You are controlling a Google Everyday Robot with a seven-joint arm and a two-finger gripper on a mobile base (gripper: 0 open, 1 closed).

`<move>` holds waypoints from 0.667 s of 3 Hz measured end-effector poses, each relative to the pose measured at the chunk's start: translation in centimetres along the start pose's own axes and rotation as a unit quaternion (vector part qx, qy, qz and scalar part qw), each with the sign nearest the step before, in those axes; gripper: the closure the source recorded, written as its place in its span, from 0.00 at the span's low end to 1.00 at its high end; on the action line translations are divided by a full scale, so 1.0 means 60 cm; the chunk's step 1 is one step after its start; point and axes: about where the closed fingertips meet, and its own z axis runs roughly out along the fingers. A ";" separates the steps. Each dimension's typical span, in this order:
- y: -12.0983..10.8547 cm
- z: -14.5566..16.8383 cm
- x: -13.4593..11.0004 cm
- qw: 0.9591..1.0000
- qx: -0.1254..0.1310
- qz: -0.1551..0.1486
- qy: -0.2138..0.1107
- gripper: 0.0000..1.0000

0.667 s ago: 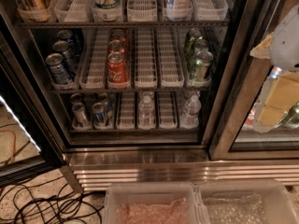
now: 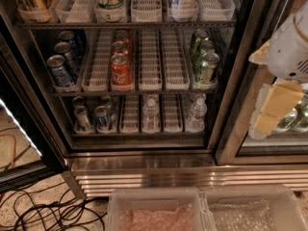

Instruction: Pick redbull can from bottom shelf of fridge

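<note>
The fridge [image 2: 226, 81] stands open in front of me, with wire racks and a steel ribbed base. On the bottom shelf [image 2: 130, 129], in white lane trays at the left, stand several slim silver-and-blue redbull cans [image 2: 101, 118], another one [image 2: 82, 117] beside it. Clear water bottles [image 2: 150, 112] stand in the middle and right lanes. My gripper [image 2: 269, 107] hangs at the right edge of the view, outside the fridge, in front of the shut glass door, far right of the cans and at about the middle rack's height. It holds nothing.
The middle rack holds dark-blue soda cans [image 2: 60, 71], red cans [image 2: 120, 69] and green cans [image 2: 207, 64]. Two clear plastic bins [image 2: 159, 211] lie on the floor in front. Black cables [image 2: 43, 211] lie on the floor at left. The open door's edge [image 2: 19, 129] is at left.
The arm and gripper at the right edge have moved a little lower. The cans and bottles have not moved.
</note>
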 end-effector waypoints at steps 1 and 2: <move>0.009 0.042 -0.028 1.000 -0.012 -0.004 -0.017 0.00; 0.024 0.090 -0.071 0.998 -0.049 -0.010 -0.039 0.00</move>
